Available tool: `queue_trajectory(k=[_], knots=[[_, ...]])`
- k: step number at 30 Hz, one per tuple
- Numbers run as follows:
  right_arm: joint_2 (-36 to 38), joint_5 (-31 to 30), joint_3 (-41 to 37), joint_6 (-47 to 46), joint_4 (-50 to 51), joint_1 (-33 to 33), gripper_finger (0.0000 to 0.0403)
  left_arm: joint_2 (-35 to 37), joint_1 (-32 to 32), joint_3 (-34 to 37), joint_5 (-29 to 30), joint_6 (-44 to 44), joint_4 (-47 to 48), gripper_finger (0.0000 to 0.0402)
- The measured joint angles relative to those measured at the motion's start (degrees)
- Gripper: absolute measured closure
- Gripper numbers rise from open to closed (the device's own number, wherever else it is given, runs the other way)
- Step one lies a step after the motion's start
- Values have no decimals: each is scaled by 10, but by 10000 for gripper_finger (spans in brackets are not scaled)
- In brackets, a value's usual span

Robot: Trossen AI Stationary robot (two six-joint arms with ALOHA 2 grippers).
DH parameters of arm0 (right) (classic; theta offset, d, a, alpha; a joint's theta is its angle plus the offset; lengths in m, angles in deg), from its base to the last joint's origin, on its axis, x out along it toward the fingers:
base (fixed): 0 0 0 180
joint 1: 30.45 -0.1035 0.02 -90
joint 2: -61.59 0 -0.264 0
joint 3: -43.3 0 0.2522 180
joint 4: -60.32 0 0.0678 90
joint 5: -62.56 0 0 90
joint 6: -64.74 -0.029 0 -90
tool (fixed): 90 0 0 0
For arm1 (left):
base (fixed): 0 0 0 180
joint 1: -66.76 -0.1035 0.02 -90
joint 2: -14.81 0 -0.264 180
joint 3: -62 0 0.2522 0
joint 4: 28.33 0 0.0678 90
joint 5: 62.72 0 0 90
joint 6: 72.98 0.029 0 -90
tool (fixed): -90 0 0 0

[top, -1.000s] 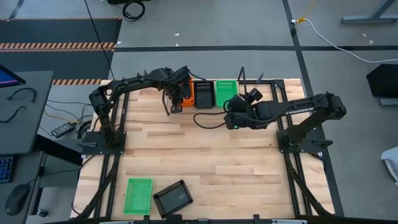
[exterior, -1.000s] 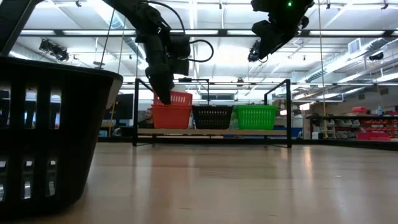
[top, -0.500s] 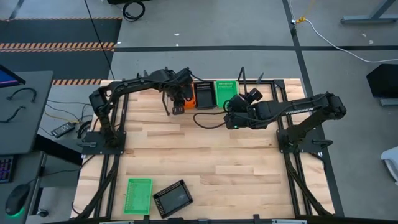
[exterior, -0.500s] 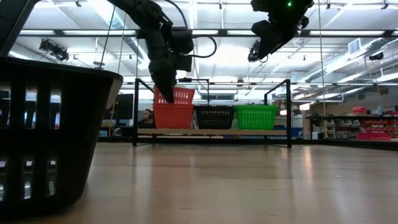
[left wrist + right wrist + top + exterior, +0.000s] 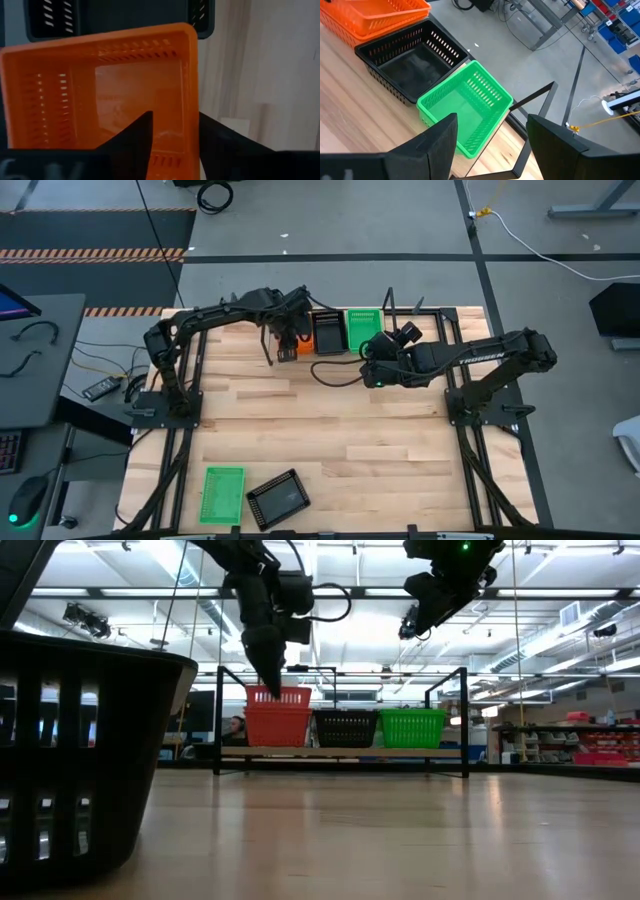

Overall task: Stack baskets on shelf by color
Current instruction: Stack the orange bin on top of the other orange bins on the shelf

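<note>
The left arm covers most of the orange baskets (image 5: 304, 332) from above — their count stays unclear.

One piece of lettering shows: pale capital letters run along the forearm of the dark right arm (image 5: 480, 352) in the high view, on the link that lies behind the right hand (image 5: 372, 372), toward that arm's base. They look like the brand name "TROSSEN", though they are small and not sharp. In the left wrist view, pale marks lie on the dark body just behind the left hand (image 5: 172, 142), at the picture's edge; they are cut off and cannot be read. No other text, number, label or sign can be read in any view.
</note>
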Motion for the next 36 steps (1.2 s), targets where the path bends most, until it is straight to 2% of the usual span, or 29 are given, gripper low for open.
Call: queue_trajectory(k=[10, 20, 36], knots=[[0, 0, 0, 0, 0, 0, 161, 0, 0, -33, 0, -15, 27, 264], [0, 9, 0, 0, -5, 0, 161, 0, 13, 27, -11, -25, 20, 276], [0, 10, 0, 0, -9, 0, 161, 19, 17, 28, -2, -10, 16, 276]])
